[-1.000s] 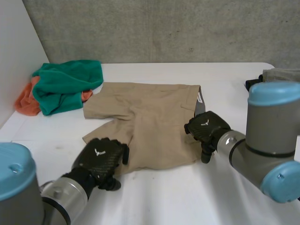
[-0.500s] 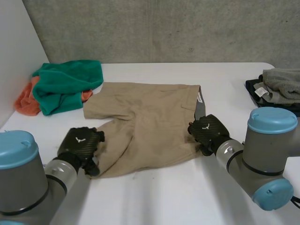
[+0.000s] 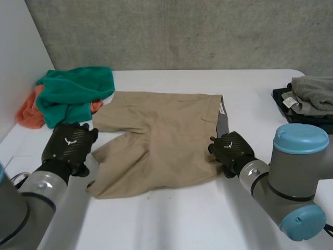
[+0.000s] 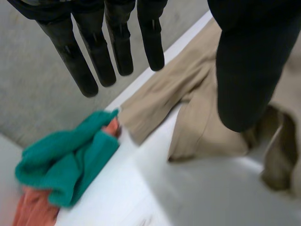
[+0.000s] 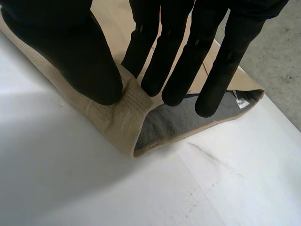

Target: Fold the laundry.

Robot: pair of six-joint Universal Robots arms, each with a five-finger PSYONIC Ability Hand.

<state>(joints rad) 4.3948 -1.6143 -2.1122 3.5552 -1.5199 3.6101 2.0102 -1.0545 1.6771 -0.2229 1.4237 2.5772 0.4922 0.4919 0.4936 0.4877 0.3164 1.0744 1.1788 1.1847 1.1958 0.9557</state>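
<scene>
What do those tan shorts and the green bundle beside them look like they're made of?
The tan shorts look like matte woven cotton twill: a fine ribbed weave shows at the waistband, with grey lining inside. The green bundle seems thicker and fuzzy, perhaps fleece or terry, judging by its plump folds.

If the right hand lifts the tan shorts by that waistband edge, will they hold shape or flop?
Probably flop: the shorts lie creased, and the waistband folds over where the right hand pinches it. Likely light, being thin cloth. The far leg may drag across the table.
</scene>
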